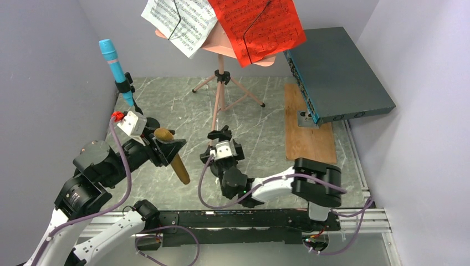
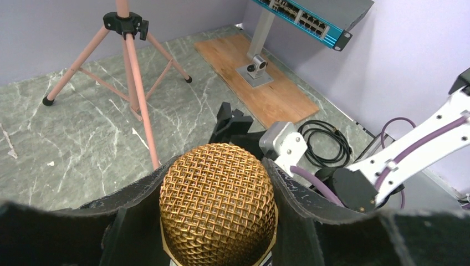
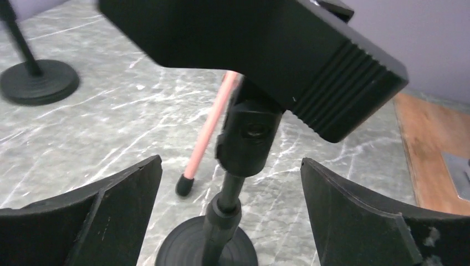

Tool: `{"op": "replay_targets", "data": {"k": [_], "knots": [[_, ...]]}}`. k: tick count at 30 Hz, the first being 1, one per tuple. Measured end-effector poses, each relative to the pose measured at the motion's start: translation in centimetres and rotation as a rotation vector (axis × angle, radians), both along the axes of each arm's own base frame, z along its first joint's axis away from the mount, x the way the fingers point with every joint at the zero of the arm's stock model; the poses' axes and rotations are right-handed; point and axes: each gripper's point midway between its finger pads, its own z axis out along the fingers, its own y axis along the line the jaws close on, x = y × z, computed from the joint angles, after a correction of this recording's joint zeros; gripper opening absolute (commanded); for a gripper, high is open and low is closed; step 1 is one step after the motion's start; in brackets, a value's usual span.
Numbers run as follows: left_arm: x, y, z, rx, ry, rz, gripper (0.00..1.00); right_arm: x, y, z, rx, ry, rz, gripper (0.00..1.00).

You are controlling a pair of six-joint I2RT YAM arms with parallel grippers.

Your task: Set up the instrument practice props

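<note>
From above, the pink music desk (image 1: 221,41) stands on tripod legs (image 1: 221,91) at the back of the marbled worktop (image 1: 266,133). It carries white pages (image 1: 180,22) on its left and red pages (image 1: 258,27) on its right. By the left wall, the blue microphone (image 1: 115,66) sits tilted in the clip of a black pole (image 1: 128,88). The left pincer (image 1: 166,147) is clamped around the gold microphone (image 1: 178,166), whose body slants toward the near edge. The right pincer (image 1: 221,137) is low at mid-worktop, in front of the tripod.

In the left wrist view, the gold mesh head fills the bottom centre, with the black fingers (image 2: 133,210) pressed against both its sides. Beyond lie the wooden board (image 2: 266,83) and the teal box (image 2: 310,14).

In the right wrist view, the fingers (image 3: 111,210) stand wide apart. The second pole (image 3: 235,188) rises upright between them, touching neither, above its round base (image 3: 183,252). A pink leg's foot (image 3: 184,185) rests just behind it.
</note>
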Motion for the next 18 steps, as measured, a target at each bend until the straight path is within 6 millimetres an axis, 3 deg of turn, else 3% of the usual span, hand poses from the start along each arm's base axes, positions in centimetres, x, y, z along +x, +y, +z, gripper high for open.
{"op": "replay_targets", "data": {"k": [5,9,14,18], "knots": [[0.1,0.0,-0.1,0.002,0.002,0.001,0.0,-1.9,1.1,2.1,-0.063,0.051,0.242,1.0],[0.2,-0.1,-0.2,0.008,0.003,0.0,0.0,-4.3,0.7,4.1,-0.049,0.114,0.494,1.0],[0.6,-0.5,-0.6,0.026,0.015,-0.005,0.0,-7.9,-1.6,3.4,-0.091,0.242,0.803,1.0],[0.5,-1.1,-0.8,0.036,0.018,-0.035,0.0,-7.8,-4.6,5.1,-0.056,0.281,0.918,1.0]]}}
